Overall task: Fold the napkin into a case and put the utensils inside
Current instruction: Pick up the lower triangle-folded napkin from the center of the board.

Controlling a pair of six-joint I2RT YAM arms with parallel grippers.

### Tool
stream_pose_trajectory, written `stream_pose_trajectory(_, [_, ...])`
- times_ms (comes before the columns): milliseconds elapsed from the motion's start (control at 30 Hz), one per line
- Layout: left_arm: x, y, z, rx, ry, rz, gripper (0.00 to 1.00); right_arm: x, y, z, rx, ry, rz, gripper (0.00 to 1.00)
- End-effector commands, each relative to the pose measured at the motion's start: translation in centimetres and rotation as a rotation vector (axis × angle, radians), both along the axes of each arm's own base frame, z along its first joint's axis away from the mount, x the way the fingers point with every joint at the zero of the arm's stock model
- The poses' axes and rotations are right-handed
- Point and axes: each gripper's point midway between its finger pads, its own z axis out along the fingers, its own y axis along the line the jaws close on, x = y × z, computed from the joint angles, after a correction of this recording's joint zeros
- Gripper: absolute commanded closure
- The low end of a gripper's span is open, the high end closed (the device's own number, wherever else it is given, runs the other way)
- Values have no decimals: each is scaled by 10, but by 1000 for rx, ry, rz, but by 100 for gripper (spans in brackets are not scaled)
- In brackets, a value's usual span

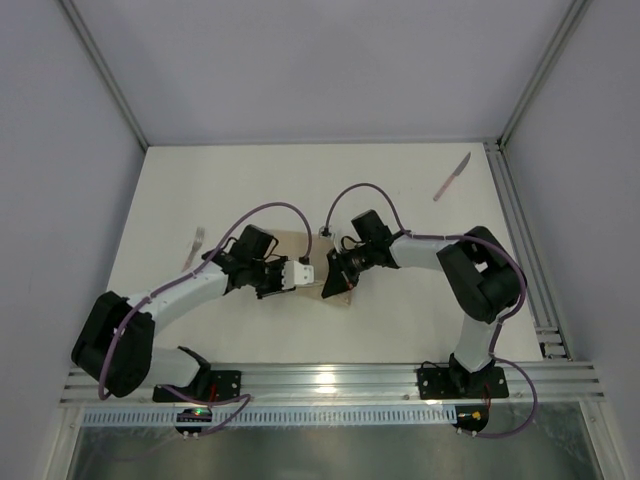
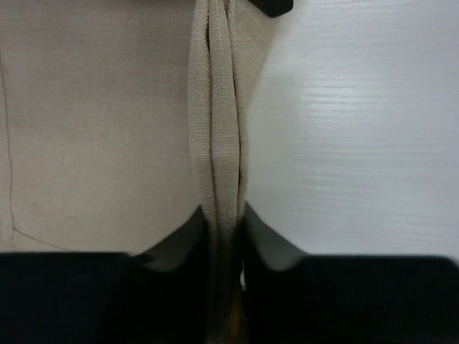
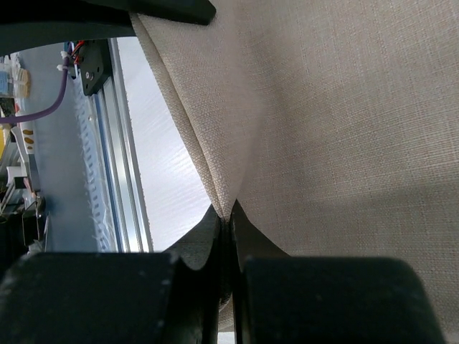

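Observation:
The beige napkin (image 1: 291, 243) lies mid-table, bunched between my two grippers. My left gripper (image 1: 303, 272) is shut on a thick upright fold of the napkin (image 2: 221, 129), pinched between its jaws (image 2: 224, 229). My right gripper (image 1: 334, 279) is shut on a thinner folded edge of the napkin (image 3: 344, 107), gripped at its fingertips (image 3: 229, 218). The knife (image 1: 452, 176), with a pinkish handle and grey blade, lies at the far right of the table. A thin silvery utensil (image 1: 197, 246) rests to the left of the left arm. No finished case shows.
An aluminium rail (image 1: 320, 380) runs along the near edge by the arm bases, and another rail (image 1: 522, 240) lines the right side. Grey enclosure walls stand on the left, right and back. White table (image 1: 300, 180) stretches behind the napkin.

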Motion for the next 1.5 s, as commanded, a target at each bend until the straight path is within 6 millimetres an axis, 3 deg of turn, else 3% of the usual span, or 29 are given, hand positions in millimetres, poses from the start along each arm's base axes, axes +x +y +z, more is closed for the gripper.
stream_pose_trajectory(0, [12, -2, 7, -20, -88, 12, 91, 6, 6, 10, 38, -1, 7, 96])
stream_pose_trajectory(33, [14, -2, 6, -20, -89, 23, 100, 7, 6, 10, 38, 0, 5, 96])
stream_pose_trajectory(133, [15, -5, 11, -31, -75, 40, 100, 10, 4, 7, 5, -10, -21, 95])
stream_pose_trajectory(167, [12, -4, 11, -26, -57, 41, 100, 11, 3, 7, -4, -22, -29, 79])
stream_pose_trajectory(233, [11, -5, 12, -30, -32, 48, 100, 10, -1, 12, -1, -73, -38, 60])
stream_pose_trajectory(267, [8, -9, 15, -46, 2, 39, 100, 11, -3, 14, 0, -106, -48, 38])
stream_pose_trajectory(300, [9, -8, 17, -58, 18, 44, 100, 14, -4, 29, 25, -173, -60, 29])
stream_pose_trajectory(367, [7, -11, 22, -91, 70, 43, 100, 17, -11, 29, 18, -263, -99, 17])
stream_pose_trajectory(433, [12, -7, 25, -98, 82, 65, 100, 14, -14, 37, 32, -348, -122, 12])
stream_pose_trajectory(600, [13, -7, 34, -127, 120, 70, 100, 17, -26, 36, -16, -520, -234, 5])
stream_pose_trajectory(733, [14, -5, 34, -123, 135, 73, 100, -1, -29, 31, -48, -710, -242, 5])
stream_pose_trajectory(767, [14, -4, 34, -122, 136, 73, 100, -12, -21, 38, -22, -783, -201, 4])
stream_pose_trajectory(833, [14, -4, 33, -118, 143, 73, 100, -13, -22, 38, -13, -845, -216, 3])
stream_pose_trajectory(1067, [12, -3, 34, -131, 174, 64, 100, 3, -24, 25, -80, -890, -245, 4])
stream_pose_trajectory(1100, [11, -4, 35, -139, 183, 61, 100, 3, -23, 15, -101, -862, -244, 7])
stream_pose_trajectory(1233, [9, -2, 36, -150, 209, 64, 100, 13, -10, 14, -87, -860, -251, 17])
stream_pose_trajectory(1267, [8, -2, 37, -157, 212, 60, 100, 14, -9, 13, -89, -860, -252, 21])
stream_pose_trajectory(1333, [6, 0, 35, -153, 224, 62, 100, 17, -8, 17, -86, -859, -271, 51])
stream_pose_trajectory(1433, [0, 5, 28, -131, 256, 65, 100, 14, -6, 28, -54, -837, -291, 80])
stream_pose_trajectory(1467, [-1, 7, 27, -129, 266, 69, 100, 10, -5, 31, -45, -822, -278, 85])
